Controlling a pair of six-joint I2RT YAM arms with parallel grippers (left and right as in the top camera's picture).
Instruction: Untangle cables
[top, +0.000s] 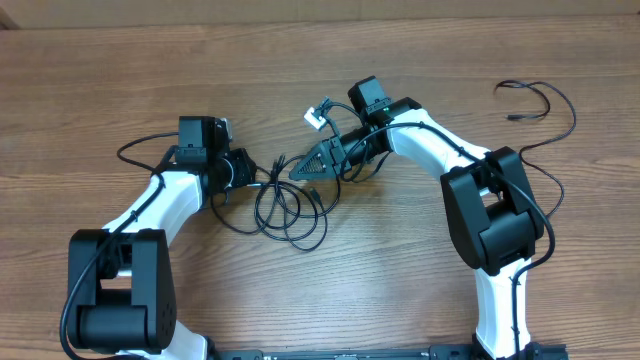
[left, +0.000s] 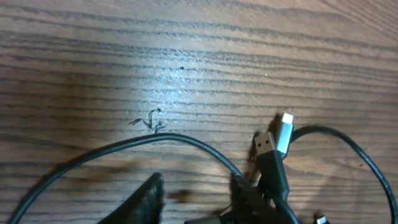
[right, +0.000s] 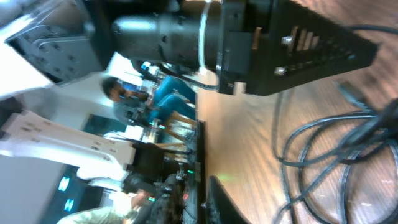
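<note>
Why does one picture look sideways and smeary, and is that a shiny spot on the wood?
Overhead view: even light, sharp, only faint shadows on the table. Left wrist view: a bright glare patch mid-table, the USB plugs fairly crisp, the bottom edge dark. Right wrist view: turned sideways, and the cables smear into soft streaks.

A wood-grain bench (top: 400, 300), smooth with a low sheen and one small scuff (left: 149, 120) in its finish, carries thin black cables (top: 290, 215) sheathed in smooth, faintly glossy plastic. At right, a silver-tipped plug (left: 285, 134) shows bright metal. The black plug (left: 264, 144) beside it has duller metal on a matt moulded body. The arms (top: 425, 140) wear glossy white plastic shells with matt black joint housings (top: 495, 215). The right end effector (top: 303, 167) is matt black, dotted with shiny metal screws (right: 283, 40).
</note>
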